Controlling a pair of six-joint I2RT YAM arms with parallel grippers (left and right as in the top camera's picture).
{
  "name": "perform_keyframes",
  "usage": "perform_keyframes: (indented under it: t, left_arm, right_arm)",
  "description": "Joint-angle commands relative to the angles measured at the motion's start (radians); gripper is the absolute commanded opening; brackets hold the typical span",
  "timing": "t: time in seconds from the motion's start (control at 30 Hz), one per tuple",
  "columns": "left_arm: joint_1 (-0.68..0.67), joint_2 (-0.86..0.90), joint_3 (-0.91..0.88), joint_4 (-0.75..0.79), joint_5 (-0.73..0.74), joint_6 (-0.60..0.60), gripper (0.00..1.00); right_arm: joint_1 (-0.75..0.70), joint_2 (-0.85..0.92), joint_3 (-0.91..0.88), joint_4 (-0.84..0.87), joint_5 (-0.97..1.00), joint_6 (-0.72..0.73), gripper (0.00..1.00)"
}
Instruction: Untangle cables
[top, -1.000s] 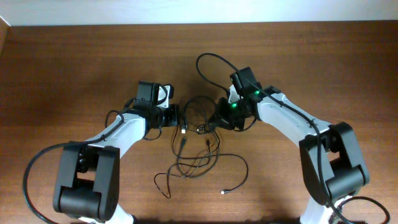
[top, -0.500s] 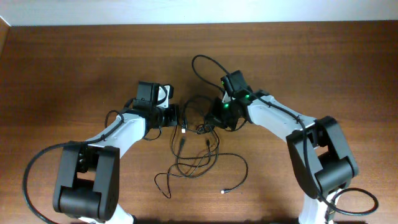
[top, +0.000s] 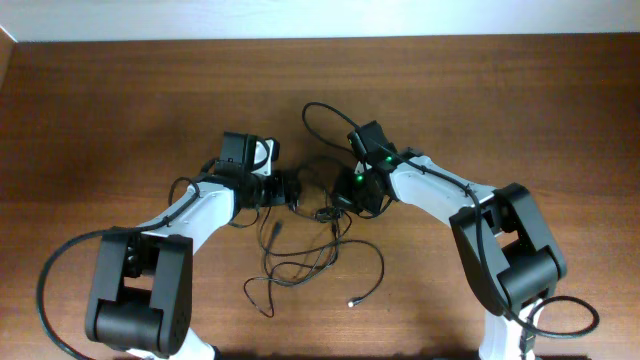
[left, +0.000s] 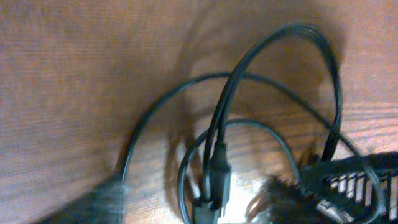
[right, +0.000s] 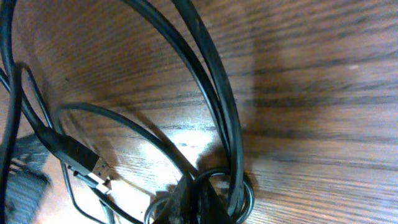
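The cables (top: 325, 213) are thin black cords knotted together at mid-table, with loose strands trailing toward the front and a white-tipped plug end (top: 352, 301). My left gripper (top: 292, 192) sits at the knot's left side. In the left wrist view the jaws of the left gripper (left: 193, 208) stand apart, blurred, with a plug (left: 221, 171) and looping cables (left: 217, 124) lying between them, not pinched. My right gripper (top: 343, 203) is at the knot's right side. In the right wrist view the right gripper (right: 199, 202) is shut, its dark tips pinching cables (right: 211, 93) that coil round them.
A big cable loop (top: 325, 107) arches behind the right gripper. A metal-tipped plug (right: 93, 167) lies on the wood left of the right gripper's tips. The table is brown wood (top: 520, 120), and both arm bases stand at the front edge.
My right gripper has come down onto the knot and shut. My left gripper has opened, and the plug it held has dropped. The loose strands have shifted slightly left.
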Motion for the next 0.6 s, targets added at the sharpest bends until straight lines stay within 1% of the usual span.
perform_keyframes:
  t: [0.0,0.03,0.07,0.1,0.13,0.17,0.23,0.27,0.37,0.4,0.47,0.57]
  left_arm:
    - [0.023,-0.017,0.065,-0.109,0.045,-0.018,0.99]
    - [0.035,-0.035,0.103,-0.166,0.097,-0.017,0.99]
    - [0.046,-0.064,0.148,-0.219,0.193,-0.018,0.99]
    - [0.05,-0.09,0.171,-0.233,0.284,-0.019,0.99]
    - [0.05,-0.114,0.18,-0.228,0.359,-0.056,0.99]
    - [0.05,-0.13,0.18,-0.22,0.391,-0.132,0.99]
    - [0.046,-0.142,0.18,-0.219,0.45,-0.345,0.99]
    - [0.038,-0.139,0.18,-0.217,0.454,-0.407,0.99]
    - [-0.009,-0.134,0.179,-0.222,0.396,-0.558,0.99]
    - [-0.035,-0.129,0.178,-0.258,0.334,-0.658,0.99]
    - [-0.058,-0.116,0.176,-0.315,0.265,-0.769,0.99]
    - [-0.074,-0.063,0.175,-0.333,0.253,-0.883,0.99]
  right_arm:
    - [0.003,-0.097,0.003,-0.012,0.083,-0.021,0.04]
    - [0.003,-0.118,0.003,-0.013,0.107,-0.021,0.04]
    - [0.003,-0.131,0.003,-0.013,0.126,-0.022,0.04]
    - [0.003,-0.132,0.003,-0.013,0.135,-0.022,0.04]
    - [0.003,-0.131,0.003,-0.013,0.135,-0.022,0.04]
    - [0.004,-0.13,0.003,-0.016,0.135,-0.022,0.04]
    - [0.006,-0.13,0.003,-0.017,0.135,-0.026,0.04]
    - [0.006,-0.13,0.003,-0.018,0.135,-0.026,0.04]
    - [0.005,-0.13,0.003,-0.021,0.134,-0.03,0.04]
    - [0.005,-0.13,0.003,-0.021,0.134,-0.03,0.04]
    - [0.005,-0.13,0.003,-0.024,0.13,-0.036,0.04]
    - [0.005,-0.13,0.003,-0.039,0.127,-0.048,0.04]
